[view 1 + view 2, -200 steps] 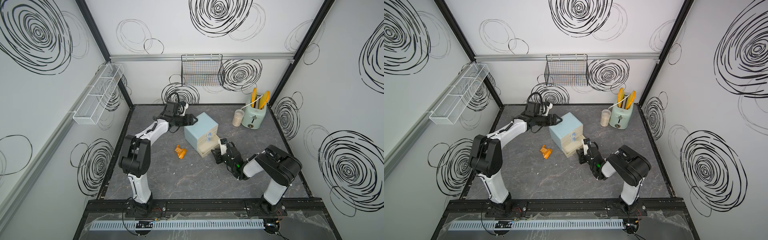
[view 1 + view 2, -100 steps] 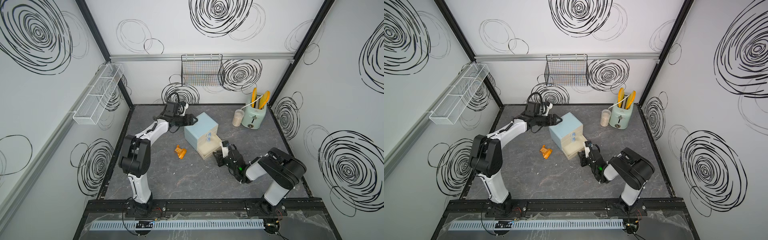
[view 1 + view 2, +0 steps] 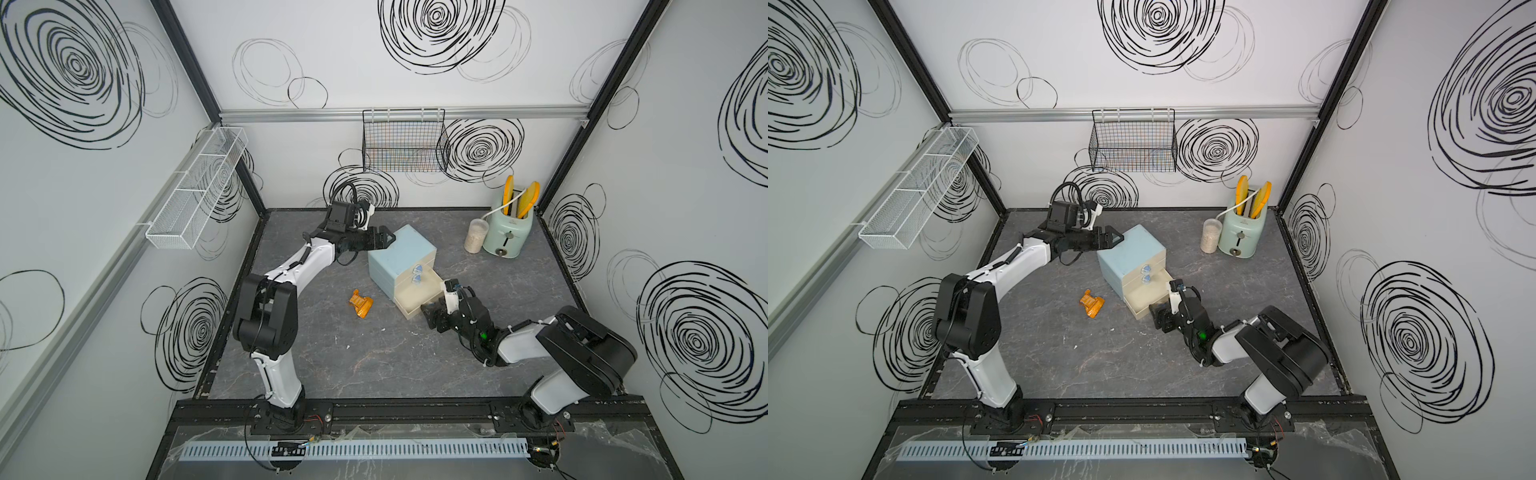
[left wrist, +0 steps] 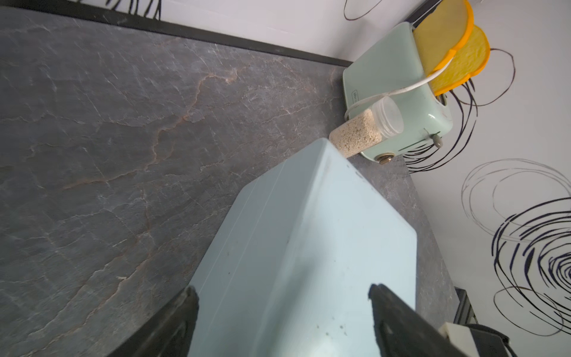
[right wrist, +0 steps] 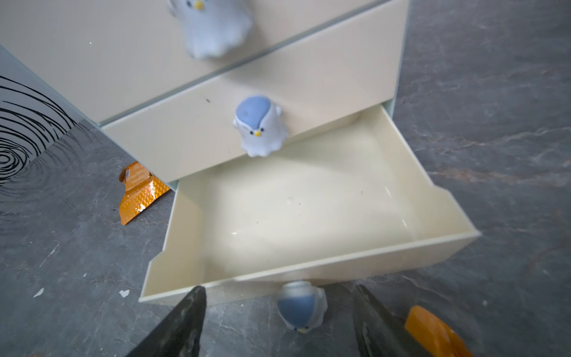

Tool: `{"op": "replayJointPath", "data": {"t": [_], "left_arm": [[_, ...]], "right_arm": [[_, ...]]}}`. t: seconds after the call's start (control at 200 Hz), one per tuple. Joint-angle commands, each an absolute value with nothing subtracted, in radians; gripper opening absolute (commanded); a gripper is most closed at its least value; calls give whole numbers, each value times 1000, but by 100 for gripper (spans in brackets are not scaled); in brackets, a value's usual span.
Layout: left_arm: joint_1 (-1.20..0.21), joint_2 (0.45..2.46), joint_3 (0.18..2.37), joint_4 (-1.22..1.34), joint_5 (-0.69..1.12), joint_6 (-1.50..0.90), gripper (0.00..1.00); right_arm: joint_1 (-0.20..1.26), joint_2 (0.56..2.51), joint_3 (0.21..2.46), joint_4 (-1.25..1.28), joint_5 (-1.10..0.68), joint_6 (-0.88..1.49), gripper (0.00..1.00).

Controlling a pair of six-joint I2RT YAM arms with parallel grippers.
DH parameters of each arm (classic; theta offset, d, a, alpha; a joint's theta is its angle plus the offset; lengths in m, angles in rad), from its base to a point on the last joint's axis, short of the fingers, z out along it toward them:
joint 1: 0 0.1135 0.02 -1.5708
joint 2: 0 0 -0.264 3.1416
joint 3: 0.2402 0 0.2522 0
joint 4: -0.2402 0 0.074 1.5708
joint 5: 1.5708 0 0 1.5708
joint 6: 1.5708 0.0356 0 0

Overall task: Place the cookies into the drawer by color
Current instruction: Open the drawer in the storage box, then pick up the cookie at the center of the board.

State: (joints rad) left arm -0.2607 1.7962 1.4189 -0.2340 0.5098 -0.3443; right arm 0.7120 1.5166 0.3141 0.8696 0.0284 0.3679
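R tool (image 5: 278, 288) splayed, glossy cream drawer (image 5: 309, 201)

The tabletop (image 4: 108, 139) looks like dark matt stone with fine veins. The chest (image 4: 309, 247) has a smooth, matt pale-blue surface; its bottom drawer (image 5: 309, 270) is glossy cream plastic. The orange cookie packet (image 5: 139, 191) is crinkled shiny foil. The toaster (image 4: 392, 80) looks smooth, slightly glossy.

No wording can be read anywhere. The glossy mint-green toaster (image 4: 392, 77) bears a small dark mark on its side, perhaps a brand name, too tiny to make out. The orange crinkly foil packet (image 5: 140, 193) carries pale print, blurred beyond reading.
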Motion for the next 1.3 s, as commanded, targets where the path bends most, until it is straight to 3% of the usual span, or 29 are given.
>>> {"op": "replayJointPath", "data": {"t": [0.0,0.3,0.595,0.895,1.146,1.296], "left_arm": [[-253,1700,1418,-244,440,-310,96],[-203,1501,1274,-264,391,-287,95],[-130,1295,1122,-336,353,-208,94],[-122,1199,1011,-265,327,-203,91],[-121,1172,960,-254,308,-193,91],[-116,1173,959,-257,310,-191,91]], "right_arm": [[717,1416,312,748,54,346,79],[651,1147,316,428,96,306,81],[385,1001,309,211,-110,364,74],[223,1112,369,93,-303,394,64],[186,1228,385,101,-369,432,37],[187,1239,380,109,-365,440,36]]}}
